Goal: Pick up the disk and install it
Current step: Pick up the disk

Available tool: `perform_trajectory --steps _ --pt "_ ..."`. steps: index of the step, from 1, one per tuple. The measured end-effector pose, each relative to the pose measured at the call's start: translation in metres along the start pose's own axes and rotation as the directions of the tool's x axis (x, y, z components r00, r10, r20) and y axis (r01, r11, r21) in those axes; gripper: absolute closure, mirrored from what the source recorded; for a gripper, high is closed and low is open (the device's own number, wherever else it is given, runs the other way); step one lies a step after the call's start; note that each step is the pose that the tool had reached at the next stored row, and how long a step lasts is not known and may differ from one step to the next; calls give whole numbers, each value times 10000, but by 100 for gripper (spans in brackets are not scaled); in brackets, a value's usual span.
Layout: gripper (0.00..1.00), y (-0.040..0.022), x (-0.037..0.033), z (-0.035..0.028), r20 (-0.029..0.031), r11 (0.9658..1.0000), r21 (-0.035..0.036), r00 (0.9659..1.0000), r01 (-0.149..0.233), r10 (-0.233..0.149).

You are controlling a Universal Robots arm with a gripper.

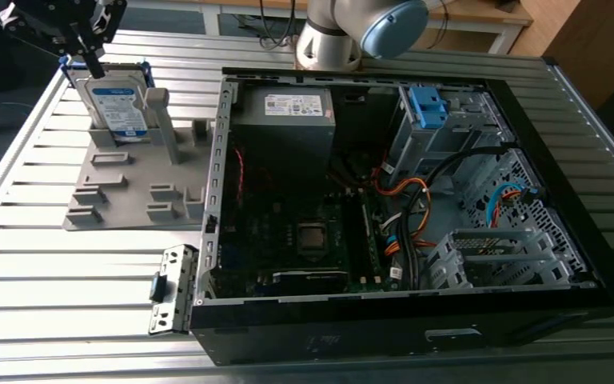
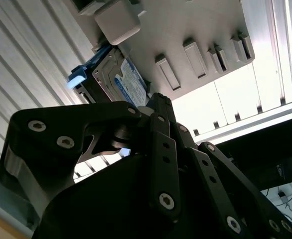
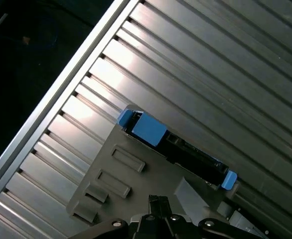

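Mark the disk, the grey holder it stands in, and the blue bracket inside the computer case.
disk (image 1: pixel 117 108): exterior view, on its white-and-blue label.
grey holder (image 1: pixel 125 190): exterior view, on a bare part of its base.
blue bracket (image 1: pixel 427 104): exterior view, on its front face.

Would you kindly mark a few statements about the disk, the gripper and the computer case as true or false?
1. The disk stands on edge in the grey holder. True.
2. The disk is already mounted inside the computer case. False: it sits in the holder, outside the case, toward the exterior view's left.
3. The gripper is at the disk's top edge. True.
4. The case is closed. False: it lies open, with the motherboard exposed.
5. A blue bracket sits in the case's drive bay. True.
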State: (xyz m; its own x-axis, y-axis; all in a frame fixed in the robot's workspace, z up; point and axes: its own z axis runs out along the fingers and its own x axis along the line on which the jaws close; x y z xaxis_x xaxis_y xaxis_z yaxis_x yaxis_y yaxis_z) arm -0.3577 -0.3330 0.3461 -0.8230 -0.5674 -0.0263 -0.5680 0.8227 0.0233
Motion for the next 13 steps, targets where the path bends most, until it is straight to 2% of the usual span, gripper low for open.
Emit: perform_trajectory --steps 7,13 --pt "89 0 0 0 -11 9989 -12 9989 473 -473" --pt "89 0 0 0 -20 9961 -24 9961 881 -881"
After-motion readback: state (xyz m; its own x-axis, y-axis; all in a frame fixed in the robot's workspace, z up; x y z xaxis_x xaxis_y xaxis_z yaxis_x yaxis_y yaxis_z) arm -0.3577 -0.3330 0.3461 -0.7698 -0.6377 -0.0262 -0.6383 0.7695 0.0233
